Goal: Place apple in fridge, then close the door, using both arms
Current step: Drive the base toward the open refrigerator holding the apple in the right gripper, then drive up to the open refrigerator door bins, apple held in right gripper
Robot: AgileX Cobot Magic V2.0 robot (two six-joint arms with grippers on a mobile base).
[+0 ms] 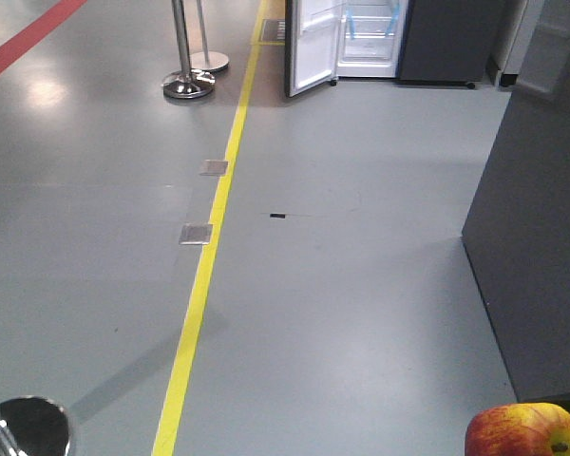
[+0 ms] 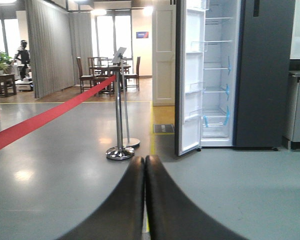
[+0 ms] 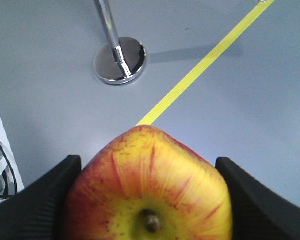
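A: ok so where's the apple (image 3: 150,185) found, and what's being done with the grippers?

B: It's held in the right gripper (image 3: 147,162), stem end turned to the right wrist view. The black ribbed fingers (image 3: 35,200) are spread just wide enough to take the fruit and pressed against its two sides, so it's pinched, not set down on anything. Grey floor (image 3: 50,90) is seen below it, crossed by a yellow line (image 3: 200,70), with a chrome stanchion base (image 3: 120,62) stood beside that. In the front view only the top of the fruit is caught, in the bottom right corner.

A: and the left gripper (image 2: 144,160)?

B: Closed up completely. The two dark fingers (image 2: 125,200) are laid flat against each other with just a thin seam between, and nothing is gripped. It's pointed across the floor toward the fridge (image 2: 264,75).

A: fridge anywhere near the apple?

B: Nope, well apart. It's seen at the far end of the floor: dark grey outside, white inside, blue tape strips (image 2: 227,90) on the shelves. The door (image 2: 189,80) is swung wide open to the left, clear bins (image 2: 194,87) shown on its white liner. A red rope (image 2: 45,117) strung on chrome posts (image 2: 119,115) is seen left of it, and a dark grey panel (image 1: 532,237) is stood at the right of the front view, near the apple.
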